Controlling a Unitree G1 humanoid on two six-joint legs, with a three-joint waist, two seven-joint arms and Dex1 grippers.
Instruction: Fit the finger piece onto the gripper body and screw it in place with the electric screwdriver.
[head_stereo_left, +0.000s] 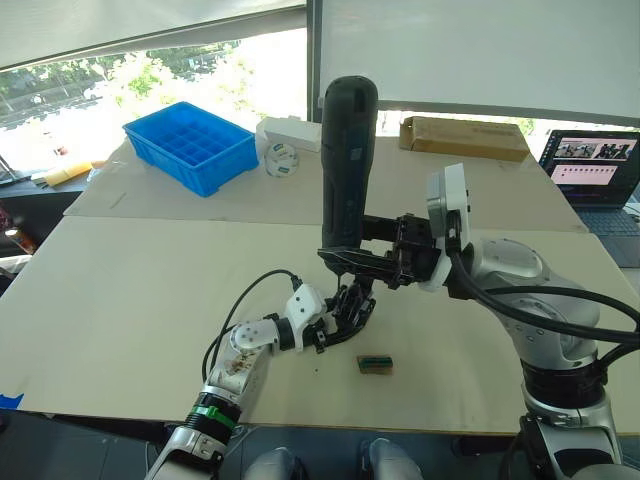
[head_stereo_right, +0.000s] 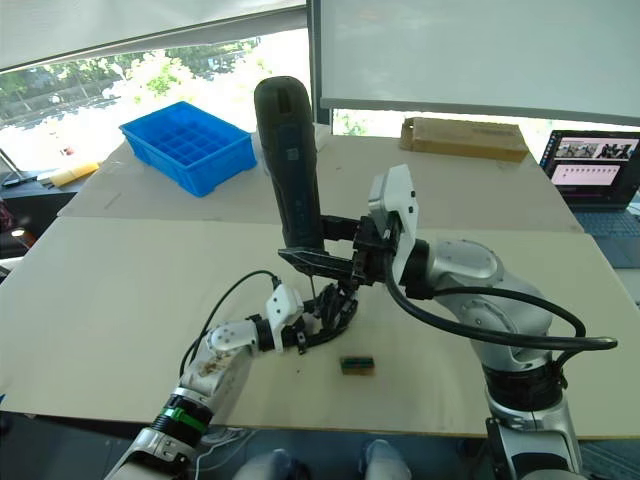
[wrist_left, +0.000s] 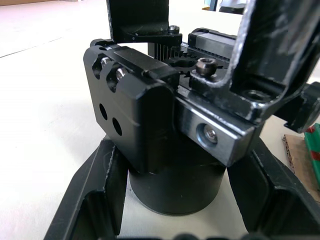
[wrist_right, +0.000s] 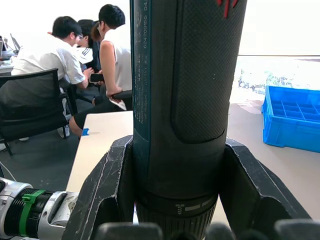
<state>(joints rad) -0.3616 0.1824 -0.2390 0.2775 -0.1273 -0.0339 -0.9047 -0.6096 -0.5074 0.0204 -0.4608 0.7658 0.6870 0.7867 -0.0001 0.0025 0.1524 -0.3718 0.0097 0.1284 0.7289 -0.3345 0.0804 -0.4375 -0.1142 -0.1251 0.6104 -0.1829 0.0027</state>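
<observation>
The long matte black cylindrical electric screwdriver (head_stereo_left: 347, 165) stands nearly upright, its long axis vertical, butt end up and thin bit end pointing down toward the small black gripper body (head_stereo_left: 350, 308) on the pale wooden counter (head_stereo_left: 130, 300). The right pincer (head_stereo_left: 350, 262) is closed around the screwdriver's lower end, a finger on each side of the barrel. The left pincer (head_stereo_left: 335, 322) clasps the gripper body's round cylindrical base from both sides, with the blocky clamp parts and screws above it. Just beside the body lies a small brown-and-green block (head_stereo_left: 375, 364). A blue plastic compartment tray (head_stereo_left: 192, 145) sits well apart at the far left; its visible cells look empty.
</observation>
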